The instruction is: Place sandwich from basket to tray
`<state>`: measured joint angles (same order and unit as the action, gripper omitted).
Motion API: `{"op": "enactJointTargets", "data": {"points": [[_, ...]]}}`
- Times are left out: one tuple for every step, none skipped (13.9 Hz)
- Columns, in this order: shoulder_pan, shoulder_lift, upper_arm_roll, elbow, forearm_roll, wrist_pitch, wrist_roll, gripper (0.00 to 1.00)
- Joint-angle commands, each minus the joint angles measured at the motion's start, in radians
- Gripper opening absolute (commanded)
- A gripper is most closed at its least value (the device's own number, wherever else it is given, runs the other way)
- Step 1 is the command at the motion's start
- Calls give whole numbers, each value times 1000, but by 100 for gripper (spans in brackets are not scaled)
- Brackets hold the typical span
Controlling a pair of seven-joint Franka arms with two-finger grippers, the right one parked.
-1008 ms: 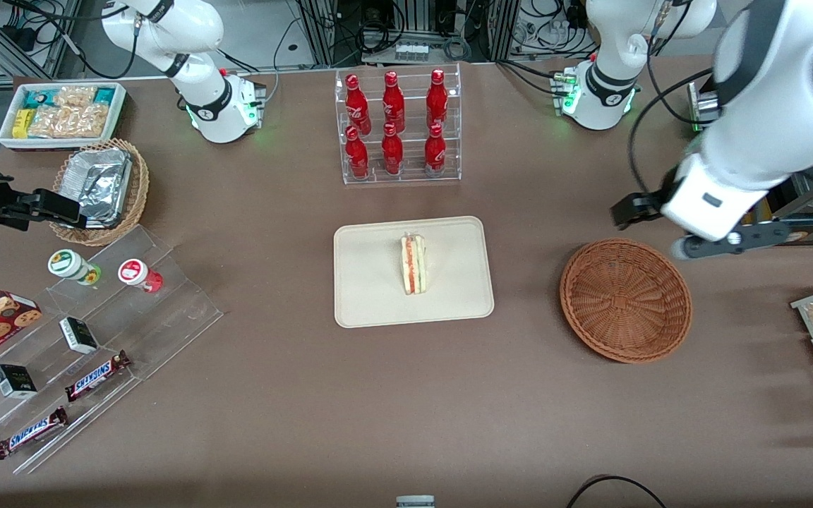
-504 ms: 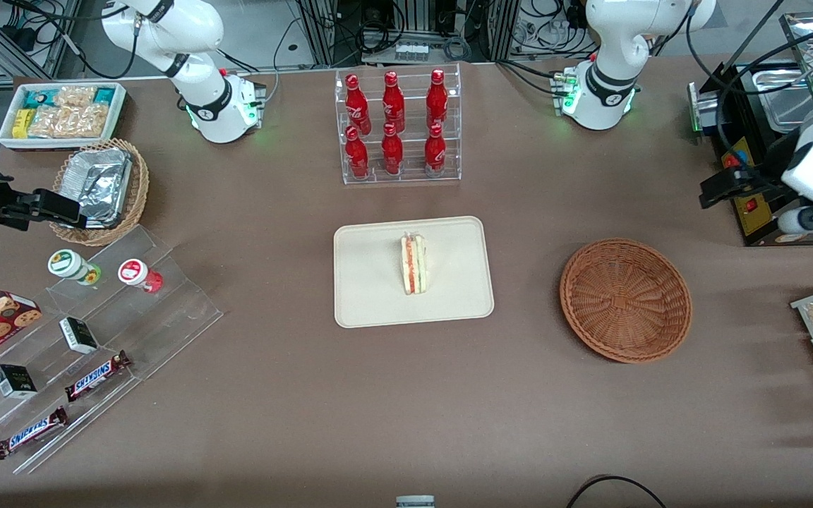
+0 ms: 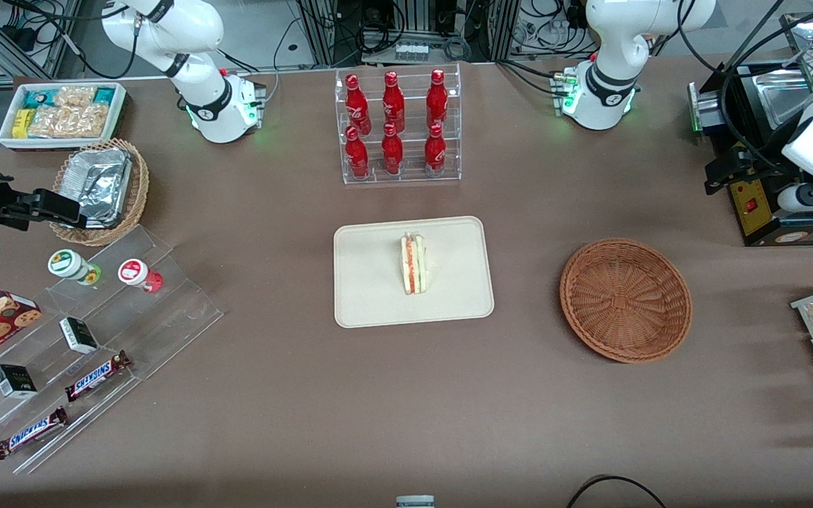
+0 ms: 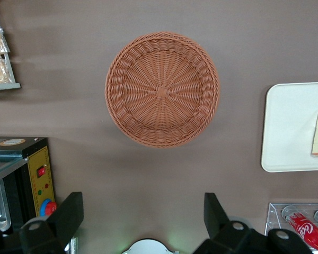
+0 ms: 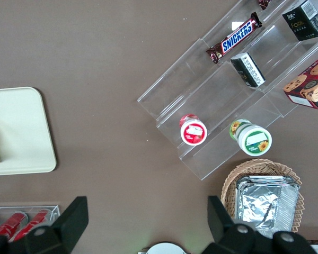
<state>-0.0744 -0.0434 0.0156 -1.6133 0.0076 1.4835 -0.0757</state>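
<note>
- sandwich lies on the tray, near its middle, long axis running toward/away from front cam, filling stripe up
- basket holds nothing, sits beside tray toward working arm's end of table
- gripper high up near the working arm's end of the table, fingers spread wide w/ nothing between them (basket shows below in the wrist view)
- sandwich is well apart from gripper, past the basket toward table middle
- judgement: placing looks done; no further reach needed, arm only has to stay clear
</note>
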Motion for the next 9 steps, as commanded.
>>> {"op": "enactJointTargets", "data": {"points": [[-2, 22, -8, 30, 9, 15, 17, 100], [-4, 34, -8, 49, 11, 17, 13, 100], [-2, 45, -8, 67, 11, 17, 19, 100], [4, 51, -8, 78, 9, 17, 20, 100], [7, 51, -8, 90, 8, 15, 23, 100], [7, 53, -8, 93, 11, 15, 37, 100], [7, 51, -8, 92, 12, 14, 59, 100], [7, 53, -6, 93, 12, 12, 74, 100], [7, 51, -6, 93, 12, 12, 74, 100]]}}
